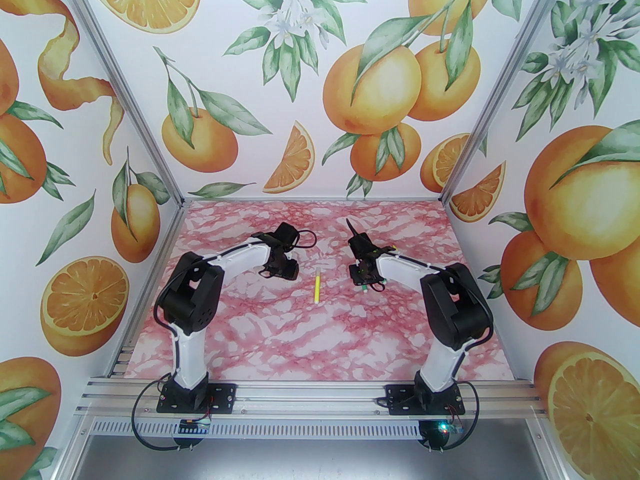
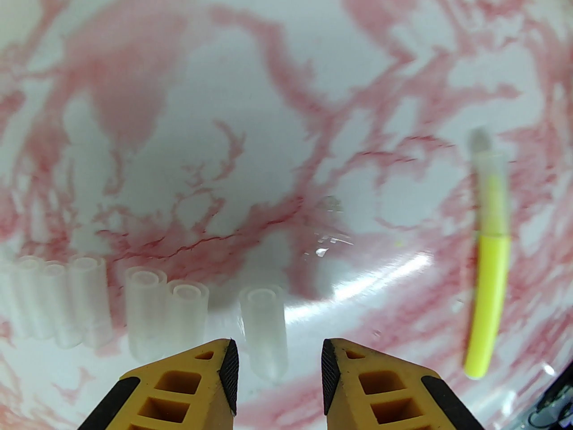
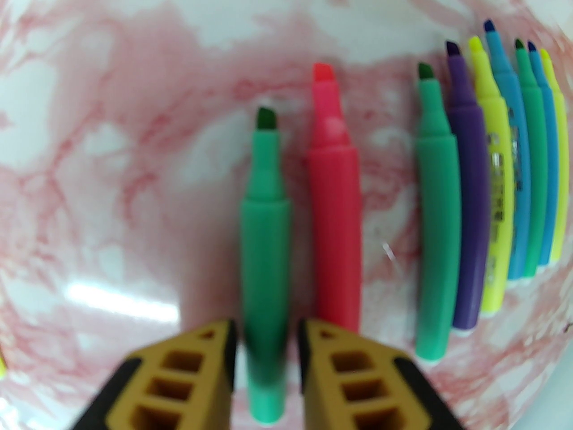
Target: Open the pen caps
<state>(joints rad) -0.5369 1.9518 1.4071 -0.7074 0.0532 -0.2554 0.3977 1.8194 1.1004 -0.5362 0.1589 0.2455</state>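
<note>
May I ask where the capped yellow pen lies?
The capped yellow pen lies near the table's middle in the top view, and right of the loose caps in the left wrist view.

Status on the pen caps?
Left tool open over loose cap. Right tool open astride uncapped green pen. Yellow pen capped, between arms. Nothing blocking.

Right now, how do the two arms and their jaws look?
Both the left arm and the right arm have white shells between bulky black joints, on black base plates. Thin black cables run along them and loop at the bases. The jaws are yellow-orange, with rectangular cut-outs and black pads.
</note>
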